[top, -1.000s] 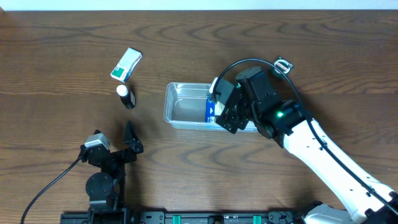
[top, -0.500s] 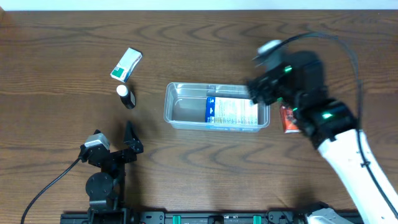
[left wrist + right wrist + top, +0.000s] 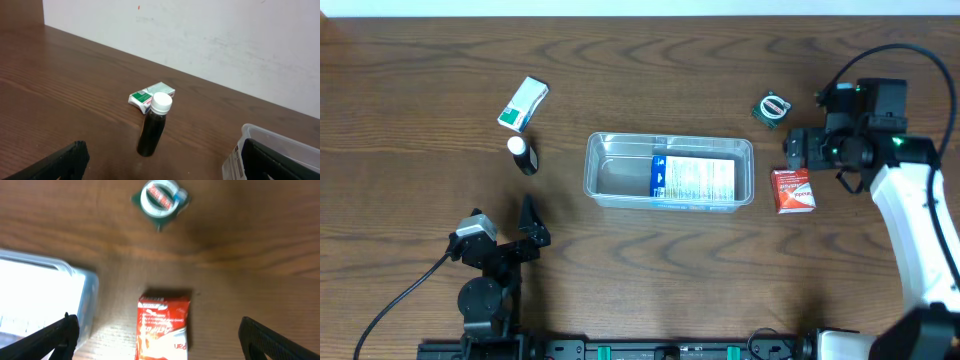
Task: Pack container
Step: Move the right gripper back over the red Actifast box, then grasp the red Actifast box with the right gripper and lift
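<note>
My right gripper stands spread wide with nothing in it. It hangs just off the right end of the container, apart from it. In my right wrist view the tub's rounded corner shows at the left edge, beside my left finger.

My left gripper is also spread wide and empty. It hangs high above the desk, well apart from the container, which lies up and to its right. In the left wrist view only a corner of the tub's rim peeks in behind my right finger.

The container lies mid-desk, long side across, a clear plastic tub with rounded corners and a lipped rim. Inside it a flat blue-and-white printed box lies face up and fills the right part. The left part shows bare floor.

Just beside the tub's right end a small red-and-white packet lies flat on the wood, framed between my right fingers in the wrist view. Beyond it sits a square green box with a white ring printed on it; the blur hides what it is.

Left of the tub a small dark bottle with a white cap stands upright. A green-and-white carton lies flat just behind it.

The desk is dark brown wood with strong grain.
</note>
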`<move>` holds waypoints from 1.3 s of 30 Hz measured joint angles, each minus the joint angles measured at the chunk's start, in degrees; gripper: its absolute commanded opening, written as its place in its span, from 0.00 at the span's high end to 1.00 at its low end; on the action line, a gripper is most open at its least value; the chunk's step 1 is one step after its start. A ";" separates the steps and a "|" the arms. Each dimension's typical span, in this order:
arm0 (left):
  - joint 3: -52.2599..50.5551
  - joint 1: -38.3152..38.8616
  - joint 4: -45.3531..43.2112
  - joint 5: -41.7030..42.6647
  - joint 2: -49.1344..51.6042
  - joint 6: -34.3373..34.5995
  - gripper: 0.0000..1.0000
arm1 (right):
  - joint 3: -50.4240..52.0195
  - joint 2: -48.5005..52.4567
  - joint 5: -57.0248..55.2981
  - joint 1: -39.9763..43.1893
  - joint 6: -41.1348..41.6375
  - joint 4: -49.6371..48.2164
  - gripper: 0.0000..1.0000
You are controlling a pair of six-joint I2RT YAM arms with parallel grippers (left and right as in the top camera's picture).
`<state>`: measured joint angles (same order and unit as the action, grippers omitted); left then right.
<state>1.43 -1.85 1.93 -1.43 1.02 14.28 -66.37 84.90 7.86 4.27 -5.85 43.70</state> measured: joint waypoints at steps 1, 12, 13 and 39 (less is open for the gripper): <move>0.00 0.00 0.02 0.00 0.00 0.00 0.02 | 0.00 0.96 0.28 0.00 -0.52 0.63 0.01; 0.00 0.00 0.02 0.00 0.00 0.00 0.02 | 0.00 10.51 0.24 0.00 -6.16 2.54 0.01; 0.00 0.00 0.02 0.00 0.00 0.00 0.02 | 0.00 10.95 0.20 0.00 -6.69 2.54 0.01; 0.00 0.00 0.02 0.00 0.00 0.00 0.02 | 0.00 21.11 -3.02 0.00 -14.69 -1.20 0.24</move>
<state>1.43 -1.85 1.96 -1.43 1.02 14.28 -66.37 106.02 4.84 4.27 -20.53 42.50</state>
